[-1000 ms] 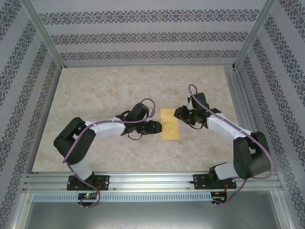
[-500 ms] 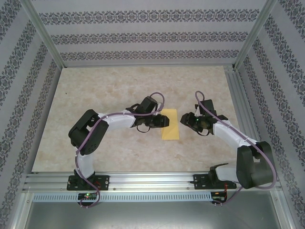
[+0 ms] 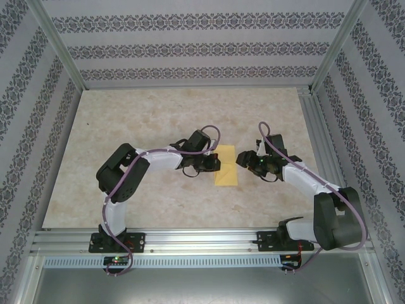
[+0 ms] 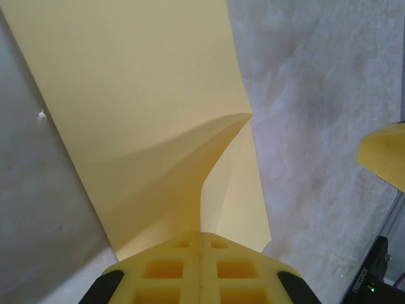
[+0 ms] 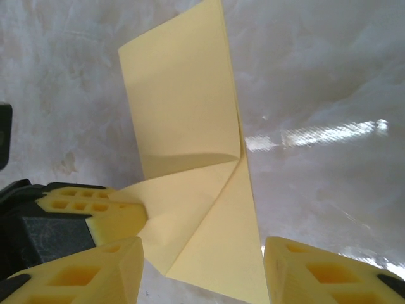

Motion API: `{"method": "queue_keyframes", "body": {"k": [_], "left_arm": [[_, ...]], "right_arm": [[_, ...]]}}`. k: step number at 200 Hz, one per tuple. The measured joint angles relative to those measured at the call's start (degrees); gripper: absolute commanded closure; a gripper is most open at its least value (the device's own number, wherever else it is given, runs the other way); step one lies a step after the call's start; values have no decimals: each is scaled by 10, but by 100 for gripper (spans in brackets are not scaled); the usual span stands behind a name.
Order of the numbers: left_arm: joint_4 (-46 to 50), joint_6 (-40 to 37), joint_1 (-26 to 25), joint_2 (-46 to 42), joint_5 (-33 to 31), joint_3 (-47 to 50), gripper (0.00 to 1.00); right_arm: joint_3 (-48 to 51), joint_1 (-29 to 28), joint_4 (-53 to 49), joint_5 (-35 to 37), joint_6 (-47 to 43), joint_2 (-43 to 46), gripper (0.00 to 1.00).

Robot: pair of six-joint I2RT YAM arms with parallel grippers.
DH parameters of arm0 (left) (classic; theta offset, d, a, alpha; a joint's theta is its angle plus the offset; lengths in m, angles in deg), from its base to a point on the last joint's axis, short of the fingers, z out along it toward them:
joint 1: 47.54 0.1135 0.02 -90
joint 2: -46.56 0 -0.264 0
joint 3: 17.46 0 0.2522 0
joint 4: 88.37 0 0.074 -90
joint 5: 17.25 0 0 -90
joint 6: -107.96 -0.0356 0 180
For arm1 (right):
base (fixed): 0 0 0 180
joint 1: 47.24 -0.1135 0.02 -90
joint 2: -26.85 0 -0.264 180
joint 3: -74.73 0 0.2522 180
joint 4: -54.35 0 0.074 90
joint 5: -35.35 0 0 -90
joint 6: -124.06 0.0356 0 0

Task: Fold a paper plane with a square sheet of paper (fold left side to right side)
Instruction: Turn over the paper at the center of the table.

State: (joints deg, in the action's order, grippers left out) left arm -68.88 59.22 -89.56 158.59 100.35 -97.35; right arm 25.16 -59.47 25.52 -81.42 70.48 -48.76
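Thin matte yellow-orange square sheet of paper point(image 3: 226, 167) point(image 4: 139, 107) point(image 5: 180, 101), folded to a narrow strip, lying mid-way on the pale marbled bench point(image 3: 158, 120). Left end effector point(image 3: 214, 164) point(image 4: 200, 248) clamped tight on its left edge, top layer lifted and buckled. Right end effector point(image 3: 241, 158) point(image 5: 202, 259) half spread at the right edge, gripping nothing.

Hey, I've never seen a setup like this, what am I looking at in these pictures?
Two robot arms stand side by side, each ending in a two-finger gripper. The wide picture looks down from above; the close-ups come from cameras on each wrist. On the pale marbled table lies a thin yellow-orange sheet of paper, partly folded. The left gripper is shut, pinching the paper's edge so it buckles upward. The right gripper is open beside the paper, holding nothing.
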Motion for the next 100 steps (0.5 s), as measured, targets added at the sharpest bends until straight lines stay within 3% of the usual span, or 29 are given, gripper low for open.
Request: {"method": "queue_keyframes", "body": {"k": [100], "left_arm": [[-31,23,4,-36,8,29,95]], "right_arm": [[7,-9,102,-56,42,-83,45]]}}
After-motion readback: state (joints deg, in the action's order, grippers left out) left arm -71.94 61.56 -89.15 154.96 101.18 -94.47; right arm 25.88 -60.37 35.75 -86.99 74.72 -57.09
